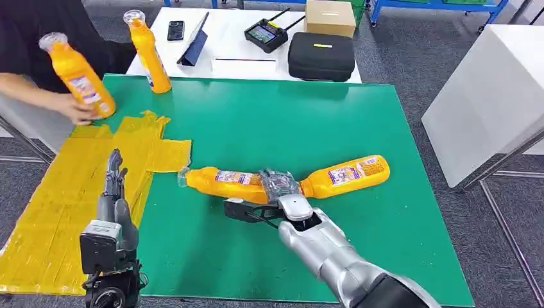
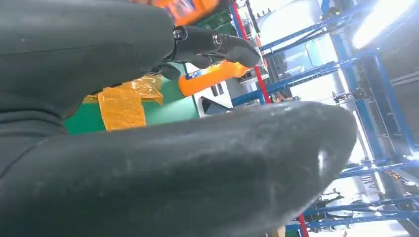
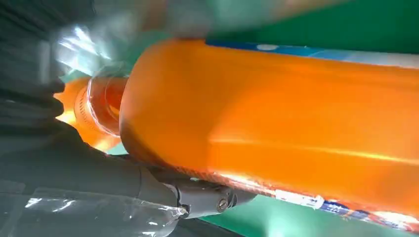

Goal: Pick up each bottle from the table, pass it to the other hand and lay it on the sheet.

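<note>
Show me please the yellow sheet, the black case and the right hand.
yellow sheet (image 1: 70, 192), head view, bare middle.
black case (image 1: 321, 56), head view, lid.
right hand (image 1: 277, 187), head view, fingers over bottle.

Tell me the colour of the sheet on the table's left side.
Yellow. The sheet shows best in the head view, lying on the green table.

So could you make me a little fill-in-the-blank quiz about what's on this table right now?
1. The robot's right hand reaches between two orange bottles lying on the ___ mat.
2. The crinkled sheet beside the left hand is ___.
3. A person's hand holds a tilted bottle; the bottle behind it stands ___.

Missing words: green; yellow; upright
</note>
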{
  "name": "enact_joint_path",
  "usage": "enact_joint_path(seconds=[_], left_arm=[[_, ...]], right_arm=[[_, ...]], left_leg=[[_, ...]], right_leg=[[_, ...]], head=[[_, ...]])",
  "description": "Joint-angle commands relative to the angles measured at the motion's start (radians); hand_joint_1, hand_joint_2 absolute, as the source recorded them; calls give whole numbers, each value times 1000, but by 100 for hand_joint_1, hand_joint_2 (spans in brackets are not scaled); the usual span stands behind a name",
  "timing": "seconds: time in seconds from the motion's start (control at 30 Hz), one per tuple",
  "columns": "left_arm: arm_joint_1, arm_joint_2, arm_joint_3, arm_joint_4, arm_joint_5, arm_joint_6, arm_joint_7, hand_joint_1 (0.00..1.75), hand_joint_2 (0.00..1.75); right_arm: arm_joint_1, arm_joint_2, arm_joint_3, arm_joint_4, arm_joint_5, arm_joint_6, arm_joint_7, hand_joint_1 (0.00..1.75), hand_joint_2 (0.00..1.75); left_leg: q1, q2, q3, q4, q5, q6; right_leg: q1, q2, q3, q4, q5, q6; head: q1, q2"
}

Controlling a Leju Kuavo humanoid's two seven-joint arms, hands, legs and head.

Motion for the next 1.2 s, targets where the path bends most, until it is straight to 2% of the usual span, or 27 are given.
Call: enact_joint_path(seconds=[0.03,0.17,0.23,0.33,0.4,0.47,0.5,0.53,0.6,0.63,0.77,0.9,0.97,1.2], left_arm=[[-36,-1,-8,43,5,7,5,0,0],[-41,-3,-3,40,8,10,9,0,0],[-38,-5,1,36,12,12,8,0,0],[-28,-21,17,16,47,-36,27,0,0],[-23,-23,18,11,80,-73,44,0,0],[-3,-34,61,22,303,-273,126,0,0],[9,-40,90,32,371,-321,122,0,0],[13,-47,112,47,389,-330,117,0,175],[13,-68,166,71,467,-369,129,0,175],[13,-74,186,74,477,-355,123,0,175],[34,-81,243,54,508,-321,109,0,175],[39,-82,249,47,508,-312,104,0,175],[42,-87,279,42,536,-276,87,0,175],[20,-91,269,67,576,-311,105,0,175]], right_arm=[[-12,-7,39,92,3,33,13,175,175],[-7,-16,46,93,13,40,23,175,175],[-4,-19,47,92,15,35,33,175,175],[6,-19,3,72,-15,-35,41,175,175],[9,-17,-22,57,-39,-65,34,175,175],[29,-4,-154,-5,-191,-181,-102,175,175],[36,3,-200,-35,-257,-205,-163,175,175],[45,7,-218,-71,-293,-222,-198,175,175],[84,7,-236,-196,-406,-206,-244,175,175],[113,8,-255,-258,-472,-198,-265,175,175],[237,-50,-190,-489,-630,-180,-243,175,175],[246,-54,-184,-498,-644,-182,-241,175,175],[281,-71,-165,-560,-720,-222,-252,175,175],[334,-88,-121,-642,-753,-237,-235,175,175]], left_leg=[[0,-3,2,-1,0,0],[1,-5,5,-1,-1,1],[1,-3,3,-1,0,1],[1,-5,6,-1,-1,1],[0,-5,5,0,-1,1],[1,-5,5,0,-1,1],[1,-4,5,0,-1,1],[0,-2,4,0,-1,1],[0,-1,3,0,0,0],[0,-1,4,0,-1,1],[1,-3,3,0,-1,0],[0,-3,2,1,-2,1],[0,-3,1,1,-1,1],[0,-4,-1,0,0,0]], right_leg=[[1,-1,3,0,-1,-4],[1,-3,6,-1,-2,-7],[1,-2,4,-1,-1,-4],[1,-3,7,-1,-2,-7],[1,-3,6,-1,-2,-6],[1,-3,6,-1,-2,-6],[1,-2,5,-1,-1,-6],[1,-1,4,-1,-1,-5],[0,0,4,-1,0,-3],[1,1,4,0,-1,-6],[1,-1,4,0,-2,-6],[1,-1,4,1,-3,-6],[1,-1,2,1,-2,-6],[1,-2,0,0,-1,-5]], head=[[0,0],[0,0],[0,0],[0,0],[0,0],[0,0],[0,0],[0,0],[0,0],[1,0],[0,0],[0,0],[0,0],[0,0]])
